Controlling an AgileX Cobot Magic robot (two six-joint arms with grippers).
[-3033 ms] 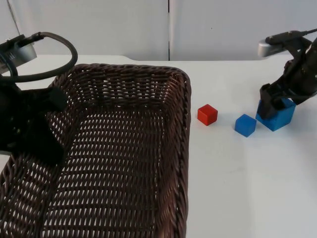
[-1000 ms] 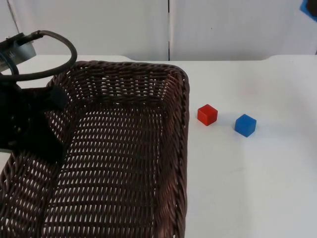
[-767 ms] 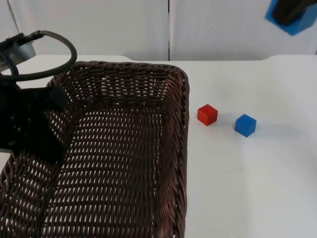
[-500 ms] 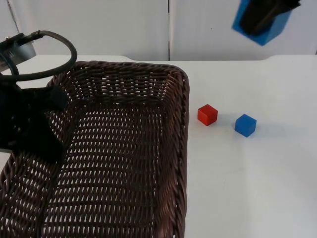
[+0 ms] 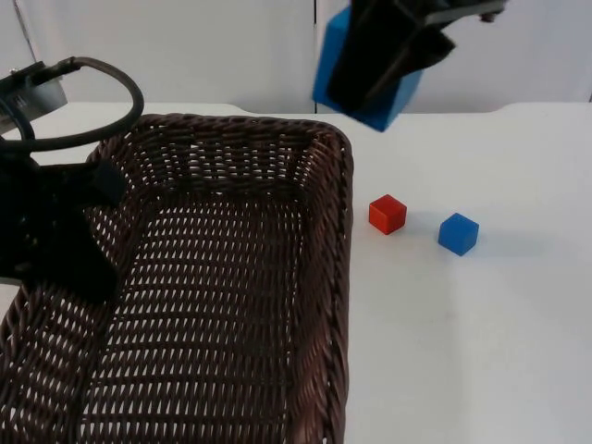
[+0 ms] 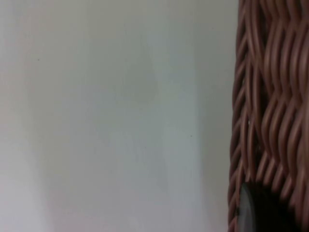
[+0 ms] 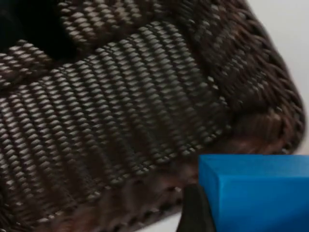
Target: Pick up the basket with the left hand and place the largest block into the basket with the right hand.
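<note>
While the right gripper [image 5: 370, 69] hangs high over the basket's far right corner in the top view, its fingers are closed on the big block [image 5: 365, 65], a plain blue cube that sits tilted, its faces showing to either side of the black fingers. Below it the basket [image 5: 231, 277] is dark brown wicker, rectangular and deep. The left gripper [image 5: 55, 236] is at the basket's left wall; I cannot tell how its fingers stand. To the right of the basket, on the table [image 5: 462, 351], lie a red block [image 5: 388, 214] and a small blue block [image 5: 458, 233], near each other.

Left wrist view: the woven wall [image 6: 270, 111] close up, beside bare table.

Right wrist view: the big block [image 7: 256, 193] held against a black finger [image 7: 195, 210], with the basket's weave [image 7: 120, 106] beneath
</note>
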